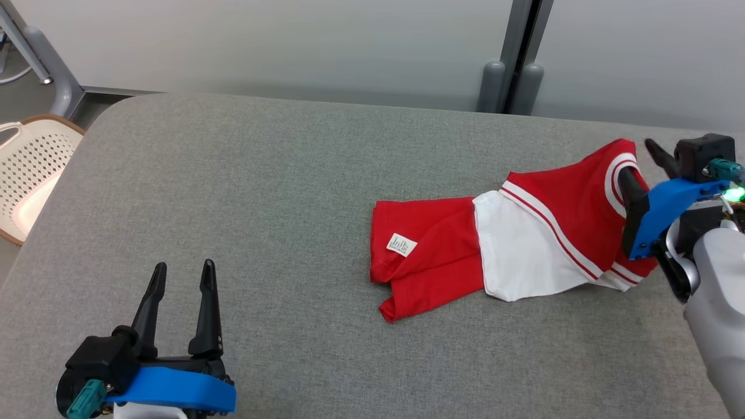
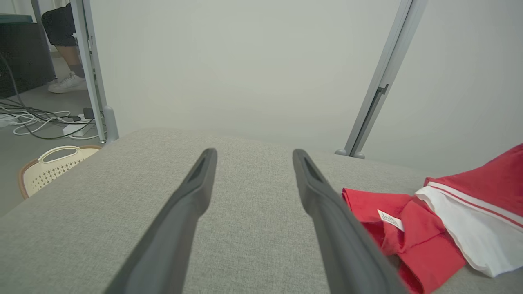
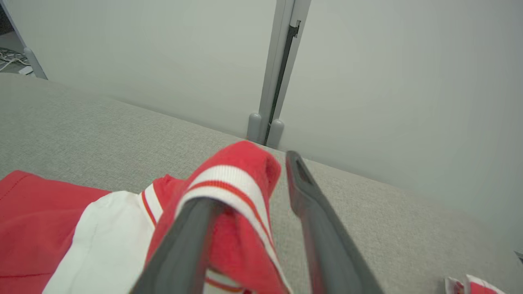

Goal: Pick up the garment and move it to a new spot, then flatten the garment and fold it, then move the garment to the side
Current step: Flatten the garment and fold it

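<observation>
Left pincer (image 1: 184, 266): at the near left of the surface (image 1: 262, 192) we saw its jaws spread wide and empty, well apart from the garment (image 1: 524, 244).
Garment: it lay bunched on the right half of the surface, red with a white panel, and its care label (image 1: 401, 244) faced up near its left end.
Long axis: we read it as running left to right, climbing a little toward the far right.
Right pincer (image 1: 638, 157): at the garment's far right end its fingers (image 3: 310, 212) stood parted. The striped cuff (image 1: 617, 169) hung over one of them and was not pinched, so we judged the pincer open.
Nearer arm: the right one was touching cloth, while the left had bare surface to cross to reach the left hem.
Coming move: we judged that flattening would call for one pincer at each end, pulling along that axis.
</observation>
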Robot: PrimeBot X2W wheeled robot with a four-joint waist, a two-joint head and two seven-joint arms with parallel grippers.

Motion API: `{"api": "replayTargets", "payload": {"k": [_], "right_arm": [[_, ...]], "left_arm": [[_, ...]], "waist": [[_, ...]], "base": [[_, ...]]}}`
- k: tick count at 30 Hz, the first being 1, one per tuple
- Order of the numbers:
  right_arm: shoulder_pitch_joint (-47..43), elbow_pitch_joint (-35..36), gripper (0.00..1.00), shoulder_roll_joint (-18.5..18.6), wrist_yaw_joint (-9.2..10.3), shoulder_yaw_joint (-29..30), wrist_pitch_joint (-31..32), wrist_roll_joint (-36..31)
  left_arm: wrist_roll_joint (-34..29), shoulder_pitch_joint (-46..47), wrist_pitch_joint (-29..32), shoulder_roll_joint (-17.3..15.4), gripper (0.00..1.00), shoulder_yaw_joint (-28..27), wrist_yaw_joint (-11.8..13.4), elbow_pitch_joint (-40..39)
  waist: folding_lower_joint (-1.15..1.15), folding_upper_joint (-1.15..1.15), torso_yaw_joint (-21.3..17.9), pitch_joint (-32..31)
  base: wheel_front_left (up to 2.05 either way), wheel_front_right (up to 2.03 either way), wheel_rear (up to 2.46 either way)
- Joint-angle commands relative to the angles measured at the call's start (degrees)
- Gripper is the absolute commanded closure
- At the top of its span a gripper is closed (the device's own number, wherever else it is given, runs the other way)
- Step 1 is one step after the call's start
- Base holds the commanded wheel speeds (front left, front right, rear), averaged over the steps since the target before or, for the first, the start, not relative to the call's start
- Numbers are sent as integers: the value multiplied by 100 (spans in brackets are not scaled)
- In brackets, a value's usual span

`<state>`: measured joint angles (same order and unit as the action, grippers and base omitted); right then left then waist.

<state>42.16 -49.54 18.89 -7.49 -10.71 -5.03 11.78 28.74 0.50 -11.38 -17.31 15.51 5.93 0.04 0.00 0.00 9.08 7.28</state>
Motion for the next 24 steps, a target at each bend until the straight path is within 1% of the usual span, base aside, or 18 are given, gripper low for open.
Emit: {"api": "replayTargets", "payload": {"k": [1, 6, 8, 12, 15, 16, 17, 18, 22, 24], "right_arm": [[91, -112, 0, 94, -1, 94, 40, -130], [-69, -419, 0, 45, -1, 392, 315, -398], [-212, -514, 0, 7, -1, 566, 583, -423], [-567, -358, 0, -106, -2, 787, 1098, -564], [-976, 137, 0, -268, -2, 814, 1322, -679], [-1112, 388, 0, -322, -1, 782, 1323, -701], [-1112, 388, 0, -322, -1, 782, 1323, -701], [-1265, 678, 0, -402, -2, 738, 1305, -704], [-1888, 1795, 0, -680, -2, 380, 1344, -679], [-2105, 2165, 0, -769, -1, 139, 1449, -644]], "left_arm": [[3, 105, -33, -20, 0, -8, -22, 21], [29, 11, -50, -32, 0, -37, 38, 76], [47, -31, -68, -26, 0, -48, 51, 91], [66, -97, -97, 1, 0, -42, 67, 120], [81, -137, -118, 18, 0, -37, 79, 126], [84, -144, -122, 19, 0, -35, 84, 122], [84, -144, -122, 19, 0, -35, 84, 122], [86, -148, -134, 20, 0, -40, 88, 117], [87, -160, -153, 19, 0, -44, 89, 109], [103, -136, -162, 23, 0, -44, 73, 112]], "waist": [[0, 0, -9, -3], [0, 0, -156, -122], [0, 0, -237, -189], [0, 0, -377, -311], [0, 0, -450, -379], [0, 0, -466, -388], [0, 0, -466, -388], [0, 0, -484, -393], [0, 0, -509, -382], [0, 0, -495, -361]], "base": [[0, 0, 0], [0, 0, 0], [0, 0, 0], [0, 0, 0], [0, 0, 0], [0, 0, 0], [0, 0, 0], [0, 0, 0], [0, 0, 0], [0, 0, 0]]}}
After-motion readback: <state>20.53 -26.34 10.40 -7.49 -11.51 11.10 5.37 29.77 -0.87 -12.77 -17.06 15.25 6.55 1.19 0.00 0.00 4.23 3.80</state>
